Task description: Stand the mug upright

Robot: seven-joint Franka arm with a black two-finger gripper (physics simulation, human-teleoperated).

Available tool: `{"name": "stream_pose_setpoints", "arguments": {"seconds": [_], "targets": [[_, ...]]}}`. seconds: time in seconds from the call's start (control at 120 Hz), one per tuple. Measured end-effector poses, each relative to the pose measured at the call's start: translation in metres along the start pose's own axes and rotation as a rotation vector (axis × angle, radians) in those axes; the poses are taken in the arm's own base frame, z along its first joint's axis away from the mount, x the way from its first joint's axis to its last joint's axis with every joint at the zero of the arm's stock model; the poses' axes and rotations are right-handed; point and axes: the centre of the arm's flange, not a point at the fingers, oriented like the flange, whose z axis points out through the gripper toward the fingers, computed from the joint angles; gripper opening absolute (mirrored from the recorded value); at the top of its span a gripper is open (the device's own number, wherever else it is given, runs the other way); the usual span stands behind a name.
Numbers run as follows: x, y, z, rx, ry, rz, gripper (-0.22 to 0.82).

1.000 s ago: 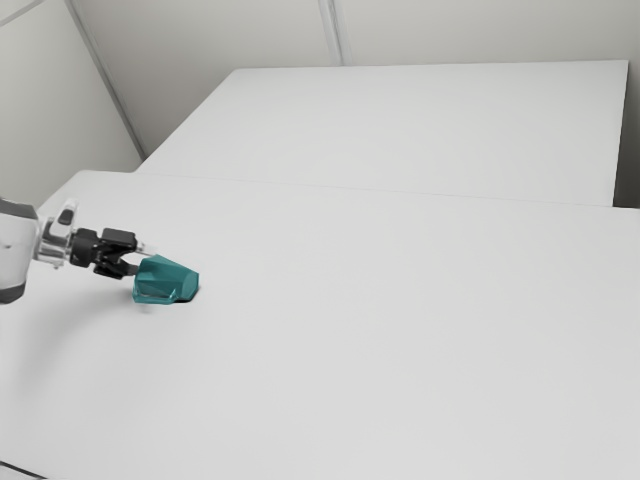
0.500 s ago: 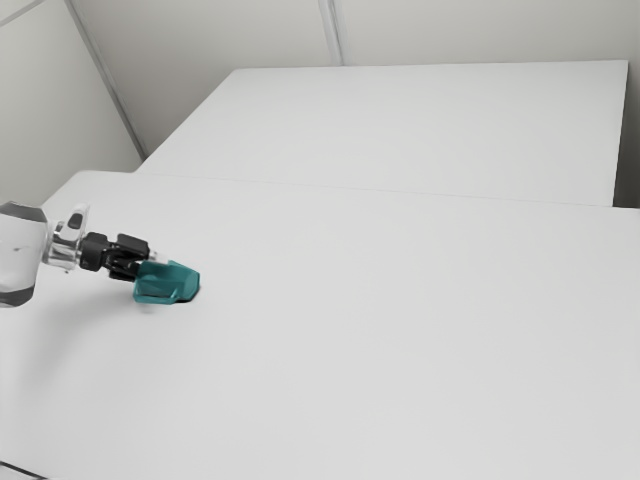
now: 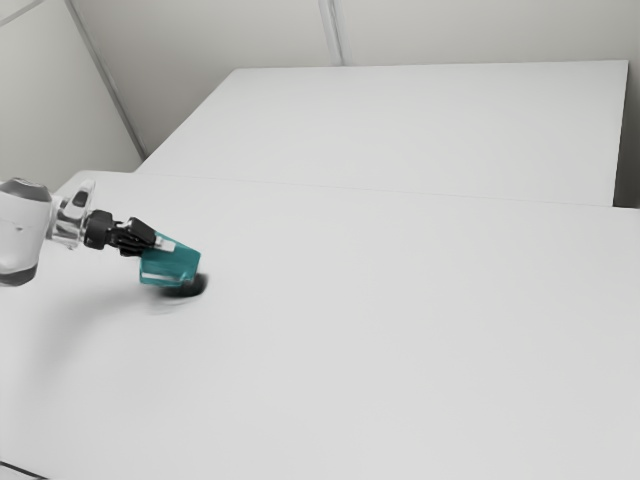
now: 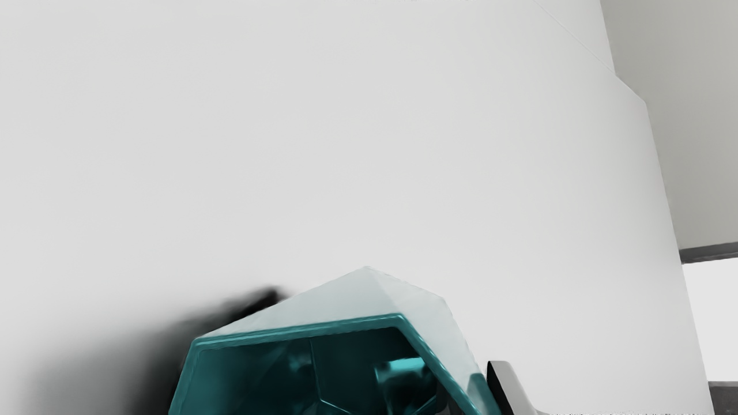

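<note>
While the gripper [image 3: 161, 244] apparently pinches its wall, the teal mug [image 3: 172, 264] hangs tilted just above the desk [image 3: 400, 320], toward four o'clock from the gripper in the exterior view. Its open mouth [image 4: 271, 374] faces the wrist camera; its dark shadow [image 3: 192, 288] falls toward five o'clock.

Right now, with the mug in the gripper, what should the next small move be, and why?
I'd probably rotate my hand to swing the open end of the mug upward. The gripper is closed on its wall, and it appears raised off the table, its dark shadow below, but it is sideways, opening toward my hand.
</note>
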Motion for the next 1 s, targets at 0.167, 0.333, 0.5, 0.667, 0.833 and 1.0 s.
{"name": "stream_pose_setpoints", "arguments": {"seconds": [0.167,0.333,0.5,0.667,0.833,1.0], "targets": [[0.018,0.046,0.0,0.088,-0.075,0.092,-0.16],[0.033,0.092,0.012,0.223,-0.199,0.19,-0.17],[0.041,0.133,0.022,0.38,-0.329,0.27,-0.17],[0.046,0.161,0.031,0.525,-0.399,0.296,-0.17],[0.043,0.192,0.03,0.632,-0.426,0.304,-0.17],[0.027,0.218,0.044,0.702,-0.453,0.294,-0.17]]}}
